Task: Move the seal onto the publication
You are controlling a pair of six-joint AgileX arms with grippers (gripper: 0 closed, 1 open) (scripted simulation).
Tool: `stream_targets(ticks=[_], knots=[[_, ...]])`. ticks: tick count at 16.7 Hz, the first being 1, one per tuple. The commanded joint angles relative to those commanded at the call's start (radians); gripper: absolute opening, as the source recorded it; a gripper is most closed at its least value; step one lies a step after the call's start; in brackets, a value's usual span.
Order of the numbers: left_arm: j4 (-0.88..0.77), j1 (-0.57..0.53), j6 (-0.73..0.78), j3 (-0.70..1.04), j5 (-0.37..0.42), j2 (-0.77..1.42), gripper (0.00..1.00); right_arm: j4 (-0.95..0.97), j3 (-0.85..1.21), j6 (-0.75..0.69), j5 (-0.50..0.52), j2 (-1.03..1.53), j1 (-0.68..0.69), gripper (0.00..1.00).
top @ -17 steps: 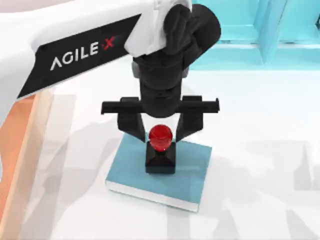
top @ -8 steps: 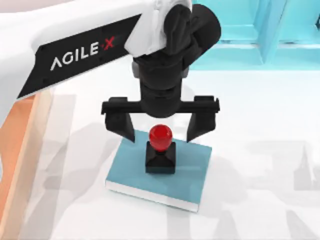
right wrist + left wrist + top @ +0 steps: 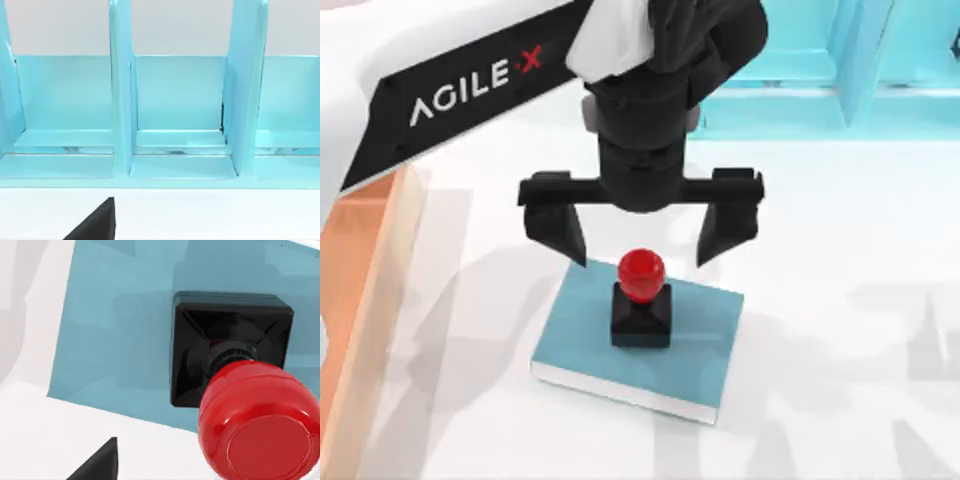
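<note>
White tabletop (image 3: 840, 380) — seal (image 3: 641, 300) upright on the publication (image 3: 700, 345), left tool (image 3: 642, 250) spread above, light-blue shelf (image 3: 800, 70) behind.

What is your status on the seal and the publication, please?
Left gripper open, above the seal, not touching it. Seal upright on the publication. Right arm parked facing the shelf unit. Nothing in the way.
</note>
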Motion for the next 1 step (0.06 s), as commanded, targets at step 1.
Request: stream_targets(ticks=[1], knots=[[-0.011, 0.0, 0.0, 0.012, 0.0, -0.001, 1.0, 0.0, 0.0, 0.0, 0.0, 0.0, 0.0, 1.0]])
